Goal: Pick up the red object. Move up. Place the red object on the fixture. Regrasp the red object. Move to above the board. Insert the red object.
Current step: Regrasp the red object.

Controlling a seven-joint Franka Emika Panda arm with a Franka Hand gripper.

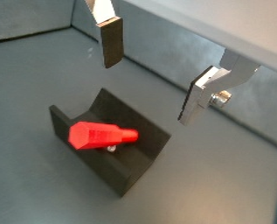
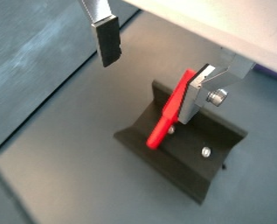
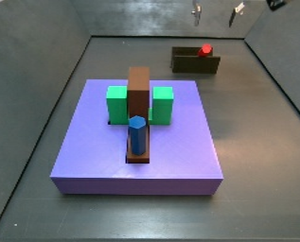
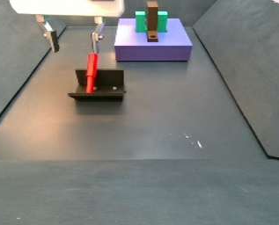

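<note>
The red object [image 1: 100,136] is a thin red stick leaning in the dark fixture [image 1: 128,153]. It also shows in a wrist view [image 2: 169,118] and in both side views [image 3: 206,49] [image 4: 91,70]. My gripper [image 1: 150,87] is open and empty above the fixture [image 4: 98,92], and its fingers do not grip the stick. In a wrist view one finger [image 2: 197,94] stands close beside the stick's upper end. The gripper also shows in both side views [image 3: 216,14] [image 4: 75,39]. The purple board [image 3: 178,142] lies apart from the fixture [image 3: 190,62].
On the board stand two green blocks [image 3: 116,104] [image 3: 163,102], a brown bar [image 3: 138,95] and a blue peg [image 3: 138,135]. Grey walls [image 3: 273,76] enclose the dark floor. The board sits at the far end in a side view [image 4: 171,48].
</note>
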